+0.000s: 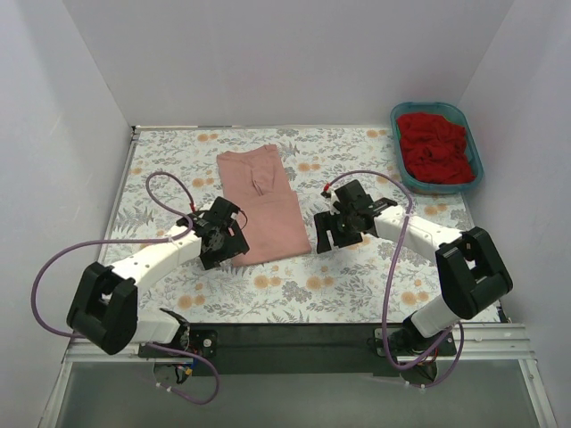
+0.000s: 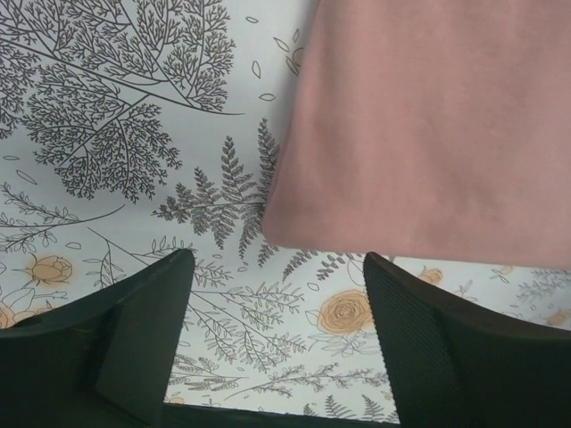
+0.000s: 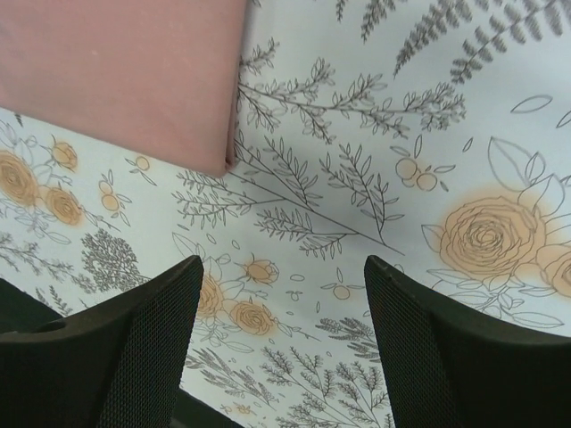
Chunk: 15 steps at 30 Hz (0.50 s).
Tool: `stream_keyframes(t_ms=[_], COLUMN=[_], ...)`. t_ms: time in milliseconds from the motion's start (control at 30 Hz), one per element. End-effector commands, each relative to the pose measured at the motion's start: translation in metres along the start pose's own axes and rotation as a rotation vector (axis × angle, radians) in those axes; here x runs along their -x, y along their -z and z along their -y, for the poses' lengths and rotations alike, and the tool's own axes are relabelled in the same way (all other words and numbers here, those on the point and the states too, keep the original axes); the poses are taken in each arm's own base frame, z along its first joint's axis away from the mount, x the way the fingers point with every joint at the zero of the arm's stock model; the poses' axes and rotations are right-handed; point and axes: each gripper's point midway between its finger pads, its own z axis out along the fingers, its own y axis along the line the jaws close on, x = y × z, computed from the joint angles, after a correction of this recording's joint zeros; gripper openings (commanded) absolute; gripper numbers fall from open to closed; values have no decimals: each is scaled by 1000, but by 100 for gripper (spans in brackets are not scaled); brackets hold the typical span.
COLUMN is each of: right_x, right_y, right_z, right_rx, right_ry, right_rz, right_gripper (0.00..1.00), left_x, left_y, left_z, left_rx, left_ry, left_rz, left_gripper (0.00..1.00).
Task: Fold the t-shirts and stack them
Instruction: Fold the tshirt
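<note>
A salmon-pink t-shirt (image 1: 262, 205) lies folded into a long strip on the floral cloth, mid-table. Its near left corner (image 2: 428, 134) fills the upper right of the left wrist view, and its near right corner (image 3: 125, 71) shows at the upper left of the right wrist view. My left gripper (image 1: 225, 239) hovers open at the strip's near left corner, nothing between its fingers (image 2: 143, 348). The right gripper (image 1: 332, 234) stands open just right of the strip's near right corner, holding nothing. A bright red t-shirt (image 1: 434, 147) lies crumpled in the teal tub.
The teal oval tub (image 1: 476, 165) sits at the back right corner. The grey-and-orange floral cloth (image 1: 357, 276) covers the whole table. White walls close in the left, back and right sides. Purple cables loop beside both arms.
</note>
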Motion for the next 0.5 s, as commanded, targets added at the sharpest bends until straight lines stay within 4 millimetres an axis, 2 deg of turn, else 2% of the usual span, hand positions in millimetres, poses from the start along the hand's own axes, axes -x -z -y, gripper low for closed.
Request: stream_keyframes(t_ms=[0,100,200,267,467], right_x=[-10,-15,-16,-15,-12], right_y=[2,-1,-2,-2,-4], right_z=[-2,-5,-7,-9,-13], right_rx=[-7,-10,-2,2,3], right_ry=[31,40,37,40,43], right_rz=[-13,-17,-10,-7,-6], right_gripper=[80,80,80,80,79], left_x=[5,10,12,11,-7], left_y=[-8,-17,-24,-27,-40], left_z=[4,6,10,15,8], left_rx=[25,49,55,37,57], left_ry=[-3,-13,-19,-17,-38], left_rz=[8,20,21,13,-59], left_gripper=[72,60,54,52,53])
